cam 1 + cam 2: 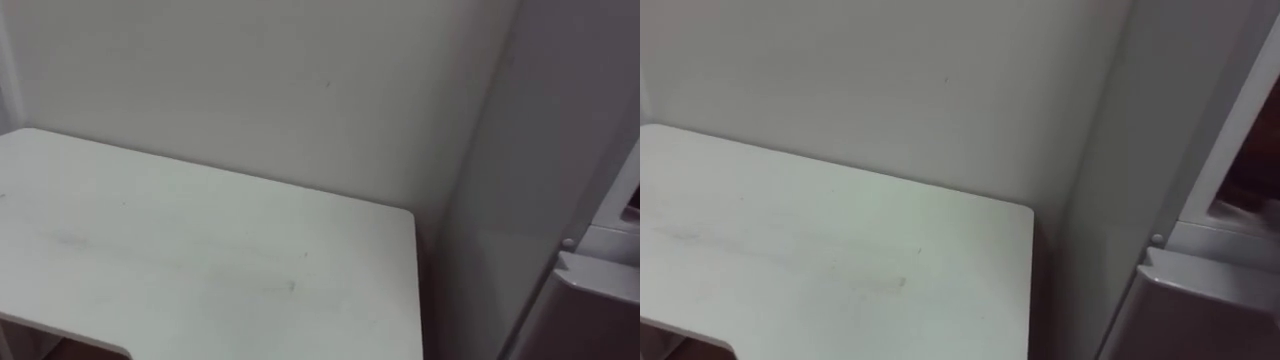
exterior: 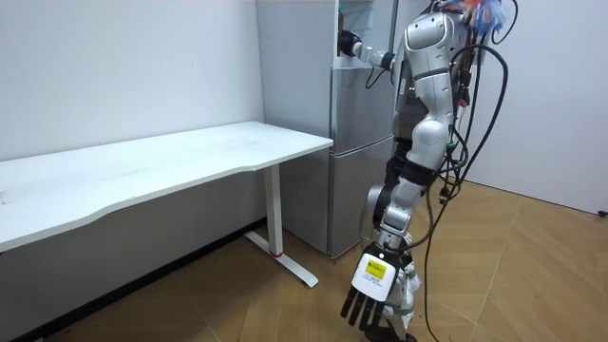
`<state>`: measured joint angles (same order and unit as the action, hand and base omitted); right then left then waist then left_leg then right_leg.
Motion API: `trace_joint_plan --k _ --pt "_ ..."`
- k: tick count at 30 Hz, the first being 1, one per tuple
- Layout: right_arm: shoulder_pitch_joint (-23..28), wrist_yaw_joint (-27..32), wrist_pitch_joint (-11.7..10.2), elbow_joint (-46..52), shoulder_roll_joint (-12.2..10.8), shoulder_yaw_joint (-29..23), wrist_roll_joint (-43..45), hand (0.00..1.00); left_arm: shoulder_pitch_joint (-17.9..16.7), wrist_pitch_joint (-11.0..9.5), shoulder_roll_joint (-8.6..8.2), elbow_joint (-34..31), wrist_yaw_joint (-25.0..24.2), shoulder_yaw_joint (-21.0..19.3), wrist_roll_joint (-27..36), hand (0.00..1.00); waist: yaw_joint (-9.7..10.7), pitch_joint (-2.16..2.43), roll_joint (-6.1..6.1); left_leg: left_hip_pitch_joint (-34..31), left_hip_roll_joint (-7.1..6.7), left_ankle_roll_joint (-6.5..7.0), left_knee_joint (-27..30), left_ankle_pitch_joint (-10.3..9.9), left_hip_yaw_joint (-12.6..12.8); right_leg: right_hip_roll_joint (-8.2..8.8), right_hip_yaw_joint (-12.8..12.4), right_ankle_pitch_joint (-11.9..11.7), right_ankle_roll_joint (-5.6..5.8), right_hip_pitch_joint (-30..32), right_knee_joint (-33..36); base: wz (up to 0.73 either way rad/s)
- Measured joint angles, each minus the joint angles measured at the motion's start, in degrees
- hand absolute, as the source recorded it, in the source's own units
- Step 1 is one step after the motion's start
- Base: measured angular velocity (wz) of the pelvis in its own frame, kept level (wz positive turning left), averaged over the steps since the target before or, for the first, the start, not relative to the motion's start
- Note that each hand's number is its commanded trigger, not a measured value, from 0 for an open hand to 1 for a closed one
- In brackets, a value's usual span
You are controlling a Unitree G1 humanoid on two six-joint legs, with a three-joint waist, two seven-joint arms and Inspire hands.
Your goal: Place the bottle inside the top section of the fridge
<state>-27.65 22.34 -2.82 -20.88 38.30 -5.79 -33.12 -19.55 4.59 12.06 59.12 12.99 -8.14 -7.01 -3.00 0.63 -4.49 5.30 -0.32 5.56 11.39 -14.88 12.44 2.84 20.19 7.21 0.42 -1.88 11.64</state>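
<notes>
Around: one white surface (image 1: 200, 260), its far right corner just beside one grey fridge (image 2: 356, 161), pale wall (image 1: 300, 90) behind both | right hand (image 2: 348, 45) raised at the fridge's upper part, hold unreadable | bottle possibly in that hand, too small to tell | left hand (image 2: 369, 290) hanging low beside the fridge, fingers straight, holding nothing

The desk top (image 1: 200, 250) is a smooth, matt white board, laminate by the look of it, with faint grey scuffs toward 9 o'clock in the eye views. At 12 o'clock the wall (image 1: 280, 80) is matt, off-white and looks painted. At 3 o'clock the fridge (image 1: 500, 200) has a smooth grey side with a soft satin sheen, like coated metal. In the room view, at 5 o'clock, the floor (image 2: 532, 266) is low-gloss wood parquet. The desk leg (image 2: 275, 214) looks like white painted metal.
</notes>
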Motion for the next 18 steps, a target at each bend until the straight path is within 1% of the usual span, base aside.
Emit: trace_joint_plan --k 5,10,12,15,18 --pt "1.1 0.0 0.0 3.6 -0.1 0.0 0.8 0.0 0.1 -0.5 0.0 0.4 0.0 0.0 0.0 0.0 0.0 0.03 0.64 0.3 0.08 0.0 -0.2 0.0 1.0 -0.16 -1.2 0.0 -0.04 0.3 0.2 -0.1" --pt "3.9 0.7 0.0 9.0 -0.3 -0.3 5.1 0.0 -0.2 -0.5 -0.01 0.6 -0.1 0.5 0.7 0.0 0.5 -0.03 0.64 0.3 0.12 -0.02 -0.4 0.0 1.5 -0.11 -1.5 0.0 -0.08 0.9 1.0 -0.06" --pt "4.2 0.8 0.0 10.2 -0.8 -0.3 6.6 0.0 -0.2 -0.9 0.0 0.6 -0.2 0.7 0.7 0.0 1.1 -0.1 0.52 0.3 0.12 -0.02 -0.4 0.0 1.6 -0.1 -1.6 0.0 -0.08 1.0 1.0 0.0" --pt "4.6 1.3 0.0 11.0 -1.0 -0.3 7.2 0.0 -0.2 -1.1 0.04 0.4 -0.2 1.7 0.5 0.0 1.1 -0.08 0.55 0.3 0.12 -0.02 -0.4 0.0 1.7 -0.07 -1.5 0.0 -0.1 0.9 1.0 -0.01" --pt "6.5 2.6 0.0 13.9 -1.0 -0.3 8.7 0.0 -0.2 -1.1 0.02 0.4 -0.1 2.5 0.5 0.0 1.1 -0.07 0.59 0.3 0.12 -0.02 -0.4 0.0 1.6 -0.06 -1.3 0.0 -0.1 0.9 1.0 0.0"
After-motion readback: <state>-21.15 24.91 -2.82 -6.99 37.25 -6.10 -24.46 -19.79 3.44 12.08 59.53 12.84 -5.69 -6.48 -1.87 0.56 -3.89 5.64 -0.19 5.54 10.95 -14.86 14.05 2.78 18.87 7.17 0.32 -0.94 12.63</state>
